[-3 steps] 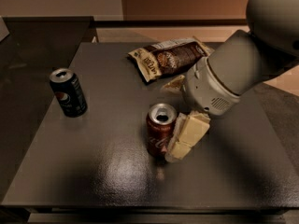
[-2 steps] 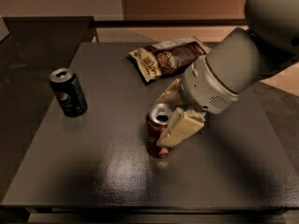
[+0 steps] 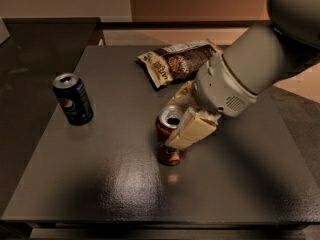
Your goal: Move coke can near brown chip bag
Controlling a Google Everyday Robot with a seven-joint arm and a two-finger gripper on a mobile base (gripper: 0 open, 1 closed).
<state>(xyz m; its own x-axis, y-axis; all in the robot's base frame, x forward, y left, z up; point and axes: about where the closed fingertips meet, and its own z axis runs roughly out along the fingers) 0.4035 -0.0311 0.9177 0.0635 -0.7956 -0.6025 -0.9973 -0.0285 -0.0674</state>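
The coke can (image 3: 168, 153), red-brown with a silver top, stands upright near the middle of the dark table (image 3: 90, 189). My gripper (image 3: 175, 125) reaches in from the right and is shut on the can's upper part. One cream finger (image 3: 191, 129) lies across the can's front and the other sits behind it. The brown chip bag (image 3: 177, 61) lies flat at the back of the table, a short way behind the can and the gripper. The large grey arm hides the bag's right end.
A dark blue Pepsi can (image 3: 73, 99) stands upright at the left of the table. The table's front edge runs along the bottom and its left edge is close to the Pepsi can. A darker counter (image 3: 45, 39) sits at the back left.
The gripper has closed in around the coke can, its front finger now across the can's side. The can stays about where it was. The Pepsi can and chip bag have not moved.
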